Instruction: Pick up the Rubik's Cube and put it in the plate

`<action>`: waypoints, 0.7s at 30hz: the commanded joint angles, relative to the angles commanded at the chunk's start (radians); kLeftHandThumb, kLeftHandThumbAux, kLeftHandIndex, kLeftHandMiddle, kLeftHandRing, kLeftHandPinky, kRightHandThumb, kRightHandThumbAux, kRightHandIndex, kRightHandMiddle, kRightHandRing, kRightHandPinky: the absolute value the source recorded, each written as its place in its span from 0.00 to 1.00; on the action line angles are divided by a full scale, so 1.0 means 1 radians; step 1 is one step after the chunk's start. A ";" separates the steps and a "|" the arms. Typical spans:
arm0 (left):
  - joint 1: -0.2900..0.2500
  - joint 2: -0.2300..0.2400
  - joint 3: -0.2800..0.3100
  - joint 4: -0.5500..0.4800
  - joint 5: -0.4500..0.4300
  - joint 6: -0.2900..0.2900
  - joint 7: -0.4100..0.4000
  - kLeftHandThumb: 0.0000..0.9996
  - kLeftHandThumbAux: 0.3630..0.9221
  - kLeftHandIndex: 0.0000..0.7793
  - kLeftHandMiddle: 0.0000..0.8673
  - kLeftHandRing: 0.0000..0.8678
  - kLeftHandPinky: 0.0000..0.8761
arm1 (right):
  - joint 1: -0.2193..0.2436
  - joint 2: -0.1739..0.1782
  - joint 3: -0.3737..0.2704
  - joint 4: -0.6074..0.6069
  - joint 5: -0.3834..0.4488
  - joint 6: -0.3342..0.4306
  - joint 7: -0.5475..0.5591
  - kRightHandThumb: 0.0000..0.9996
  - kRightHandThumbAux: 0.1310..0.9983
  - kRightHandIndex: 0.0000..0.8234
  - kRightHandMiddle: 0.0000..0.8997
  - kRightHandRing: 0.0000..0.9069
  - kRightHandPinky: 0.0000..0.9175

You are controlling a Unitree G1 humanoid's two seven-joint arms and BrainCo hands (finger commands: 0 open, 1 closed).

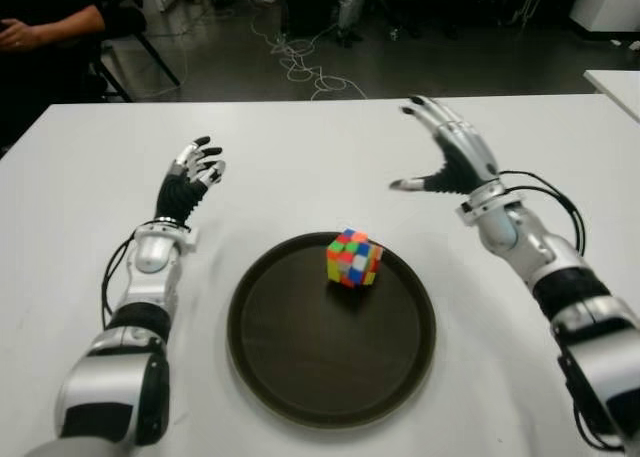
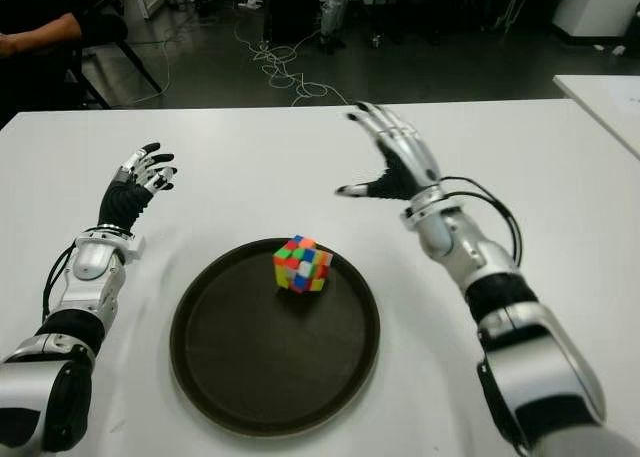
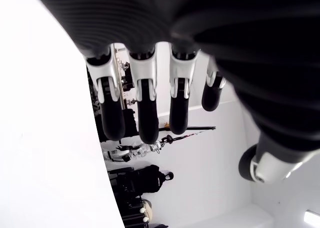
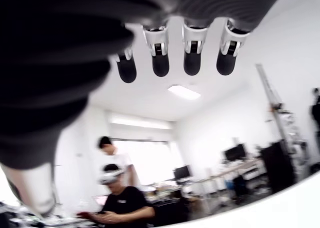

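Observation:
The Rubik's Cube, with bright mixed-colour faces, lies inside the dark round plate near its far rim. My right hand is raised above the white table, beyond and to the right of the plate, fingers spread and holding nothing. In its wrist view the fingertips point down with nothing between them. My left hand shows to the left of the plate, fingers relaxed and empty, and its fingers hang loose in the left wrist view.
The white table stretches around the plate. A second table's corner shows at far right. A seated person's arm is at the far left, and cables lie on the floor beyond.

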 joint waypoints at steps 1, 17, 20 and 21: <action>0.000 0.001 0.000 0.000 0.000 0.000 0.000 0.05 0.32 0.18 0.27 0.28 0.33 | -0.005 0.002 0.002 0.011 0.000 0.008 -0.002 0.00 0.59 0.00 0.00 0.00 0.00; -0.001 0.003 -0.008 0.002 0.013 -0.009 0.014 0.06 0.33 0.18 0.27 0.29 0.33 | -0.060 0.091 -0.017 0.185 0.071 0.128 -0.030 0.00 0.65 0.05 0.06 0.07 0.09; -0.003 0.002 -0.005 0.003 0.010 -0.012 0.008 0.06 0.32 0.17 0.27 0.29 0.33 | -0.047 0.120 -0.069 0.222 0.147 0.092 0.010 0.00 0.67 0.11 0.13 0.15 0.17; -0.003 0.001 -0.005 0.003 0.009 -0.013 0.007 0.06 0.32 0.17 0.27 0.29 0.34 | -0.044 0.124 -0.080 0.231 0.164 0.087 0.022 0.00 0.66 0.13 0.16 0.17 0.19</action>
